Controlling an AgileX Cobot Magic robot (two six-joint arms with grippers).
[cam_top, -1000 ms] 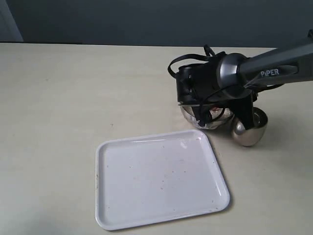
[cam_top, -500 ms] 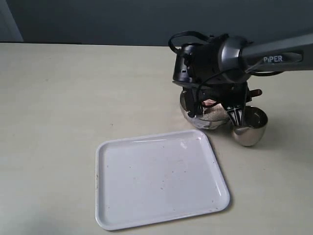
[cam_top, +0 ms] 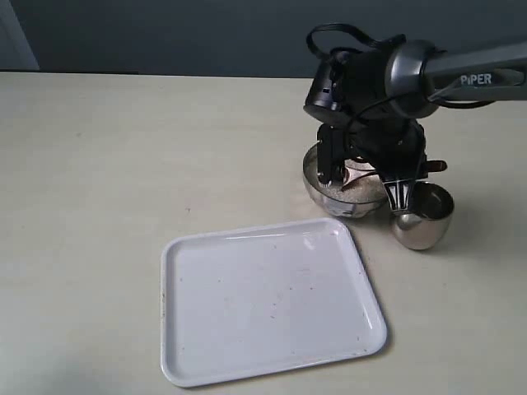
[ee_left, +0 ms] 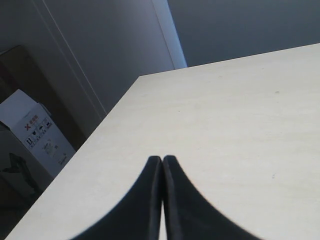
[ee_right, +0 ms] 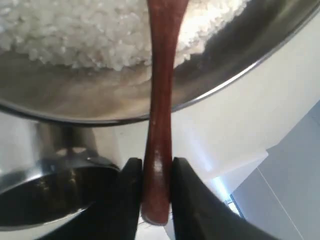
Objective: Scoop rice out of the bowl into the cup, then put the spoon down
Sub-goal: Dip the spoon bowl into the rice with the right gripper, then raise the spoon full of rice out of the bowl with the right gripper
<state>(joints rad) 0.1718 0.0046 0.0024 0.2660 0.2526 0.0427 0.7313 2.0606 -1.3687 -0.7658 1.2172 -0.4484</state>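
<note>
We see the right gripper clamping the spoon over rice in the bowl. The left gripper sits closed, empty.

"PiPER" in white on right arm; cardboard box markings unreadable.

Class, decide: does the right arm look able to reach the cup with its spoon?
Likely yes: the right gripper holds the spoon at the bowl, and the cup stands beside it, uncovered.
</note>
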